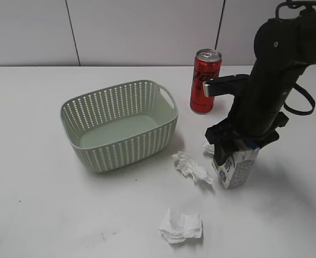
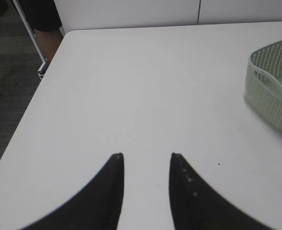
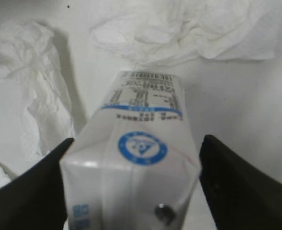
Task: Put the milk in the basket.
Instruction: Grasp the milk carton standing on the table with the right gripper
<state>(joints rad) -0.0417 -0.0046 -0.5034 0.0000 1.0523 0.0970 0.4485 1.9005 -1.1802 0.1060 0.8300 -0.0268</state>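
The milk is a small white carton with blue print, standing upright on the white table to the right of the tissues. My right gripper has come down over its top, one finger on each side. In the right wrist view the milk fills the space between the jaws: the left finger touches it and a thin gap shows at the right finger. The sage-green basket stands empty at centre left and also shows in the left wrist view. My left gripper is open and empty over bare table.
A tall red soda can stands behind the milk, right of the basket. Crumpled tissues lie left of the milk, near the front edge, and beyond the carton in the right wrist view. The table's left edge is near my left gripper.
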